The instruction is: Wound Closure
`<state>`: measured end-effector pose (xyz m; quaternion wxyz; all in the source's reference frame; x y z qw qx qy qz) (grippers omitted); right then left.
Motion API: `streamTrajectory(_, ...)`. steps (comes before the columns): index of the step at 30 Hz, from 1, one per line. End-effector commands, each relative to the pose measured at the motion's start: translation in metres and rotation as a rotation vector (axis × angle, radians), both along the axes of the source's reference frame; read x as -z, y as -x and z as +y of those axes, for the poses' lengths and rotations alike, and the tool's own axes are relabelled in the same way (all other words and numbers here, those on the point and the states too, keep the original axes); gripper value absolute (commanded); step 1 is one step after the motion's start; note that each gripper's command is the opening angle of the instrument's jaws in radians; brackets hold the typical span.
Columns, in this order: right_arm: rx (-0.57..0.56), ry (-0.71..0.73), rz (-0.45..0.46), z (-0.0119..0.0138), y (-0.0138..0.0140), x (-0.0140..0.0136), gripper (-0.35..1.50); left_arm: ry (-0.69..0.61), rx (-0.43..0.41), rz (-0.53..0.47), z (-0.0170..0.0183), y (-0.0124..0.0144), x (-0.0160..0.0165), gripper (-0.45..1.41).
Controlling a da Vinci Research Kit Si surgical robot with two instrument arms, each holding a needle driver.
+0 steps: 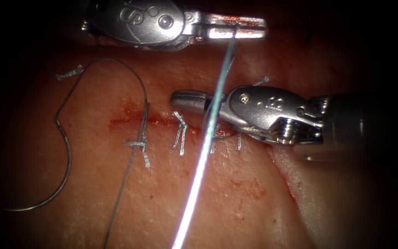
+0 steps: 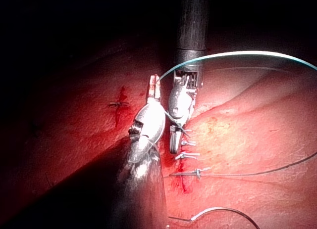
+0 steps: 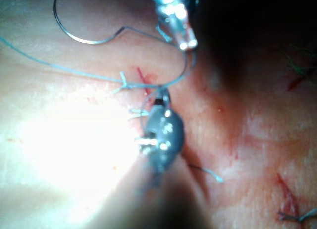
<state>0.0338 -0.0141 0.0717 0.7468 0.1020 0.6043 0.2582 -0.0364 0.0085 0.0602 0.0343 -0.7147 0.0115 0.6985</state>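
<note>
Needle (image 1: 63, 152): curved, lying loose on the tissue (image 1: 236, 203) toward its left edge, well left of the cut's left end; not in the tissue, held by neither of my tools. Also seen from the left wrist (image 2: 233, 212) and the right wrist (image 3: 74, 28).

Thread (image 1: 199, 170): one pale strand runs in a slack arc from my left tool's tip down across the cut toward the tissue's near edge, passing just in front of my right tool's jaws. A thin dark strand (image 1: 130, 161) arcs from the needle's tail over the cut and trails to the near edge.

Cut (image 1: 130, 122): a red horizontal line mid-tissue, red fluid along it, with knotted stitches (image 1: 179, 131) and short cut ends standing across it.

My left tool (image 1: 236, 27): at the tissue's far edge, jaws clamped together on the pale thread.

My right tool (image 1: 190, 99): lying over the cut's right part, tip pointing left, jaws together; I cannot tell whether the thread is between them or only beside them
</note>
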Motion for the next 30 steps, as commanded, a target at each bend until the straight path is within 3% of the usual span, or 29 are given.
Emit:
streamTrajectory(1, 0.017, 0.000, 0.024, -0.0006, -0.0011, 0.0001, -0.18, 0.005, 0.004, -0.006, 0.0004, 0.0006, -0.0010, -0.45)
streamTrajectory(8, 0.060, 0.005, 0.125, -0.0018, -0.0013, 0.0025, -0.13, 0.027, 0.011, -0.012, 0.0010, 0.0003, -0.0060, -0.45)
streamTrajectory(16, 0.063, 0.014, 0.180, -0.0019, 0.0001, 0.0026, 0.06, -0.001, 0.004, -0.012, -0.0004, -0.0003, -0.0109, -0.45)
streamTrajectory(23, -0.014, -0.030, 0.325, -0.0005, 0.0036, 0.0014, 0.11, -0.006, -0.008, -0.020, -0.0019, 0.0002, -0.0137, -0.45)
streamTrajectory(30, -0.100, -0.090, 0.371, -0.0003, 0.0054, 0.0011, 0.12, -0.012, -0.015, -0.026, -0.0029, 0.0003, -0.0153, -0.45)
